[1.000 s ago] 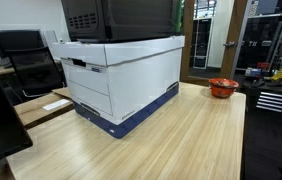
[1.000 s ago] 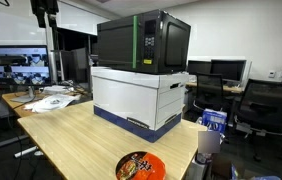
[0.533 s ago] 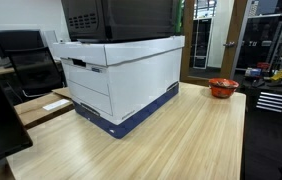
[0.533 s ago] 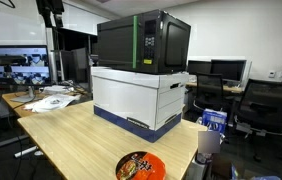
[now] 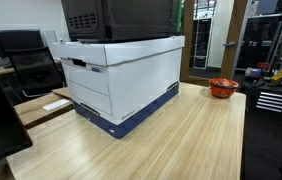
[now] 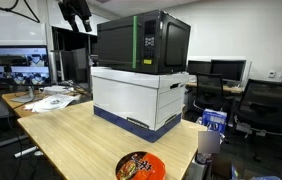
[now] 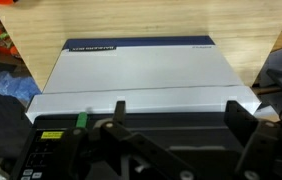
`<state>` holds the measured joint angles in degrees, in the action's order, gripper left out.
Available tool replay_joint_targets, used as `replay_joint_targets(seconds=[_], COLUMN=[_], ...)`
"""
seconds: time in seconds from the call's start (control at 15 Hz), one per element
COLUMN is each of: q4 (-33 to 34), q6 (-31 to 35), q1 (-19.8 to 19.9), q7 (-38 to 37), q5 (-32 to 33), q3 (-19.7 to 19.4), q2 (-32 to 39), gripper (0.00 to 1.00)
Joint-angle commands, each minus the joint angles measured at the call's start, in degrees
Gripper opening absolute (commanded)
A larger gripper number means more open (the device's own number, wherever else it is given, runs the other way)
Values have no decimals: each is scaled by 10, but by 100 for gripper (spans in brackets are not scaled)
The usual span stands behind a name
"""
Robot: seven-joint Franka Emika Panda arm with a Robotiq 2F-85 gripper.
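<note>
Black robot gripper [image 6: 77, 12] hovering beside black box-shaped microwave [image 6: 141, 42], jaws spread wide, gripping nothing; microwave sitting on white cardboard box [image 6: 136, 95].

Pincer [image 6: 79, 14] up high nr top-left corner of microwave [image 6: 141, 42] on white box [image 6: 139, 97].

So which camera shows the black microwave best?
An exterior view: the microwave shows whole, door and buttons. In an exterior view its top is cut off; the wrist view catches only part, from above.
</note>
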<state>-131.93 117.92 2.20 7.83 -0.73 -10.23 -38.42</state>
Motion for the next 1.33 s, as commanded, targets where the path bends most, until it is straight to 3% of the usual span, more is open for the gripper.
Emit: replay_joint_targets(seconds=[0.0, 0.53, 0.93, 1.27], q4=[-23, -80, -107, -94], q6=[96, 324, 510, 583], q1=[0, -45, -101, -145], q7=[79, 241, 225, 203], q5=[8, -22, -48, -68], q3=[-29, -107, -151, -187], q2=[20, 52, 91, 136], gripper=[100, 100, 100, 100])
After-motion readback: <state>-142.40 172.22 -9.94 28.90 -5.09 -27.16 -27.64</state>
